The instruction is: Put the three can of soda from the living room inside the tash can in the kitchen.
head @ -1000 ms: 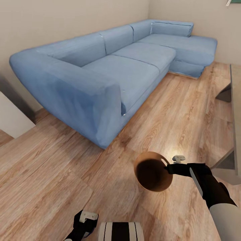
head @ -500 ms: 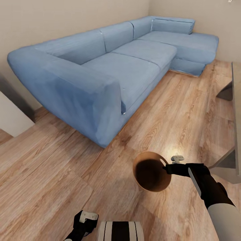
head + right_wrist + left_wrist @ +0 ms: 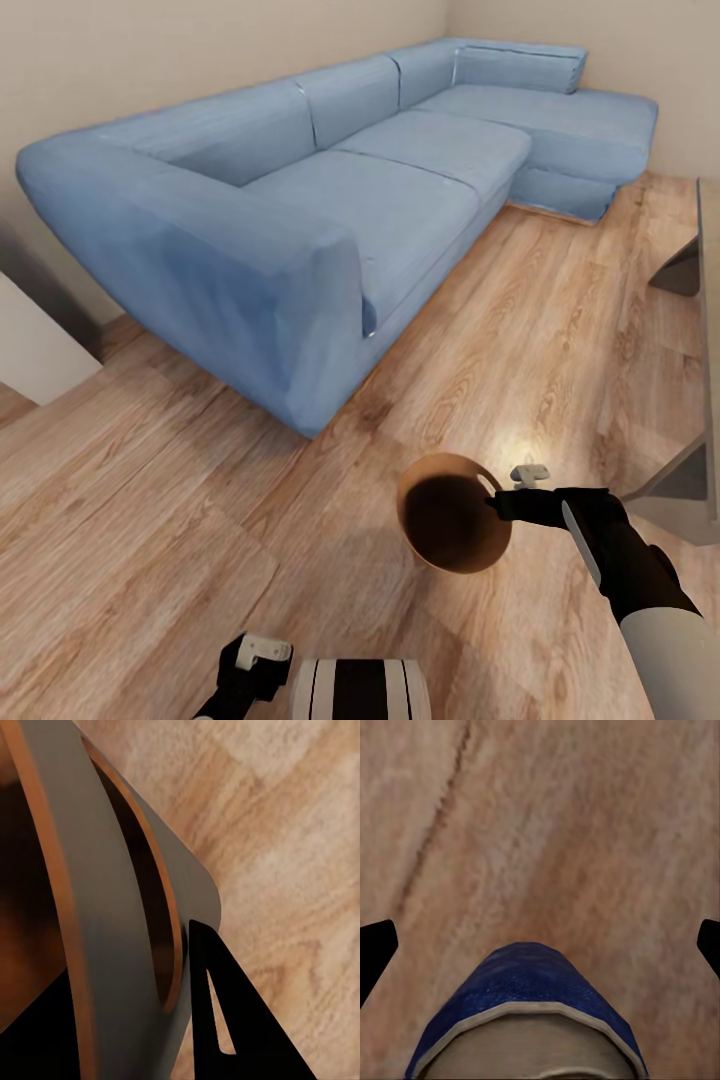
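Carrying the tash can [image 3: 452, 513] by its rim in my right gripper [image 3: 497, 503], I hold it out ahead of me above the plank floor [image 3: 150, 520] of the living room, its opening tipped so that the tan inside faces my head camera. In the right wrist view one dark finger [image 3: 225, 1020] lies against the grey outer wall of the bin [image 3: 112, 907], with the brown rim [image 3: 161, 892] running just beside it; the grip looks pinched on the wall, rim between my fingers. My guess is that I have brought the bin to the cans so that all three can go in at one place.

My left gripper [image 3: 250, 662] hangs low by my trunk. In its wrist view the fingers [image 3: 375, 949] stand wide apart with a blue can between them, bare floor beyond.

Counting what I can see: one bin, one light blue corner sofa [image 3: 330, 190], and the edge of one grey low counter [image 3: 700, 330] at my right. Of the three cans I count one, the blue one at my left gripper; the counter's top is mostly cut off, so the others may stand there.
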Robot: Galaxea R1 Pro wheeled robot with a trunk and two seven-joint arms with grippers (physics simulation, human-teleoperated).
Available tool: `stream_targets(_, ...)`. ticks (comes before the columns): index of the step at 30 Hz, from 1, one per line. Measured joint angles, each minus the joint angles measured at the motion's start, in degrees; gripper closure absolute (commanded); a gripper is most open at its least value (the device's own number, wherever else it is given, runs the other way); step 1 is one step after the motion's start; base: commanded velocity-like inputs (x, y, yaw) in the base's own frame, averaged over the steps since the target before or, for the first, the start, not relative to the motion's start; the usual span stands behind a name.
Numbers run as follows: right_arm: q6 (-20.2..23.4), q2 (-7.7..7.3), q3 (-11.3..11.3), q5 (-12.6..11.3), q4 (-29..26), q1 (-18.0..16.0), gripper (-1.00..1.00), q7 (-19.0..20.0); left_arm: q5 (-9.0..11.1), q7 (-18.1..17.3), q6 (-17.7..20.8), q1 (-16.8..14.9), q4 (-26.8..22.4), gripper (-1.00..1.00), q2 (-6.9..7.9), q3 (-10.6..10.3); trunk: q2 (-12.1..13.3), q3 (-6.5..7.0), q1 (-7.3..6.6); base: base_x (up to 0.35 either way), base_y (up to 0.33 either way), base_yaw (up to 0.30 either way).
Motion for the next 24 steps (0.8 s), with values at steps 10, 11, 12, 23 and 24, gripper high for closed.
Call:
stream_targets(10, 0.0, -0.01, -0.1, 0.0, 0.0, 0.0, 1.0, 0.0, 0.1, 0.0, 0.0, 0.2, 1.1, -1.0, 0.04, 0.0, 0.0, -0.55, 0.0, 0.0, 0.0, 0.0)
stream_targets(11, 0.0, 0.0, 0.0, 0.0, 0.0, 0.0, 1.0, 0.0, 0.1, 0.0, 0.0, 0.2, 1.1, -1.0, 0.03, 0.0, 0.0, -0.61, 0.0, 0.0, 0.0, 0.0)
stream_targets(12, 0.0, 0.0, 0.0, 0.0, 0.0, 0.0, 1.0, 0.0, 0.1, 0.0, 0.0, 0.2, 1.1, -1.0, 0.02, 0.0, 0.0, -0.66, 0.0, 0.0, 0.0, 0.0)
stream_targets(23, 0.0, -0.04, 0.1, -0.1, 0.0, -0.1, 1.0, -0.1, 0.1, 0.0, 0.0, 0.2, 1.1, -1.0, 0.02, 0.0, 0.0, -1.23, -0.02, 0.0, 0.0, 0.0)
stream_targets(24, 0.0, -0.05, 0.1, -0.1, 0.0, -0.1, 1.0, -0.1, 0.1, 0.0, 0.0, 0.2, 1.1, -1.0, 0.05, 0.1, 0.0, -1.26, -0.02, 0.0, 0.0, 0.0)
